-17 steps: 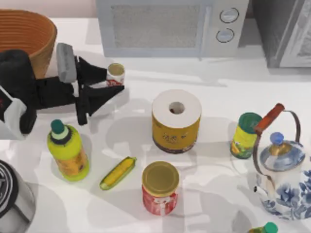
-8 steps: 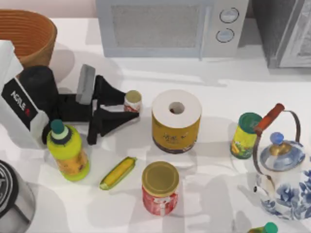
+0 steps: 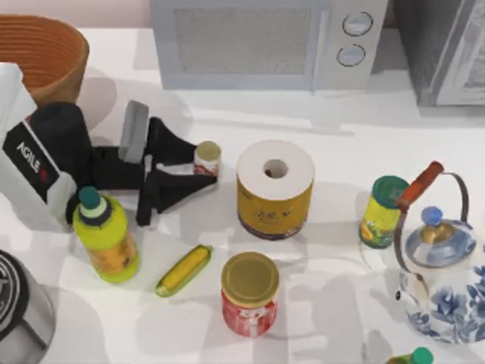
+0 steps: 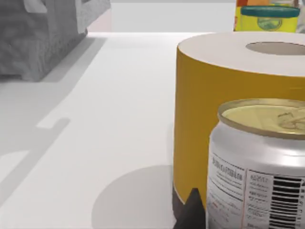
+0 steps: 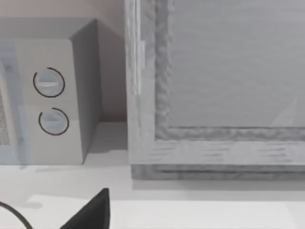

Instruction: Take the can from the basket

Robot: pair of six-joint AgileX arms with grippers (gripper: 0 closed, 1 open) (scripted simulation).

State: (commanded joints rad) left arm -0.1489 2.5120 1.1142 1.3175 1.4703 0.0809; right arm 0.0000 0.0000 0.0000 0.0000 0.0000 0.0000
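Cans and jars are standing across the white desk point(image 3: 341, 152) in the top view. The left gripper point(image 3: 203, 164) is reaching from the desk's left side, its black jaws closing on the can point(image 3: 207, 158), which is sitting upright on the desk just left of the yellow paper roll point(image 3: 275, 189) and well apart from the basket point(image 3: 42, 57) at the far left corner. A green-capped yellow bottle point(image 3: 104, 236) is standing near the arm, with a corn cob point(image 3: 183, 270) and a red jar point(image 3: 249, 293) lying and standing nearer the front edge. A microwave point(image 3: 269, 42) is sitting at the back; a yellow can with a green lid point(image 3: 383, 211) and a blue-and-white kettle point(image 3: 443, 269) are standing at the right.

From the left wrist view, the can point(image 4: 259, 167) is filling the near corner, tan-gold top and barcode showing, with the paper roll point(image 4: 228, 109) right behind it and the green-lidded can point(image 4: 269, 16) farther off.

From the right wrist view, the right gripper point(image 5: 90, 212) is showing a single dark fingertip, so whether its jaws are wide or narrow cannot be told; it is facing the microwave's dials point(image 5: 50, 102) and a grey cabinet point(image 5: 214, 86).
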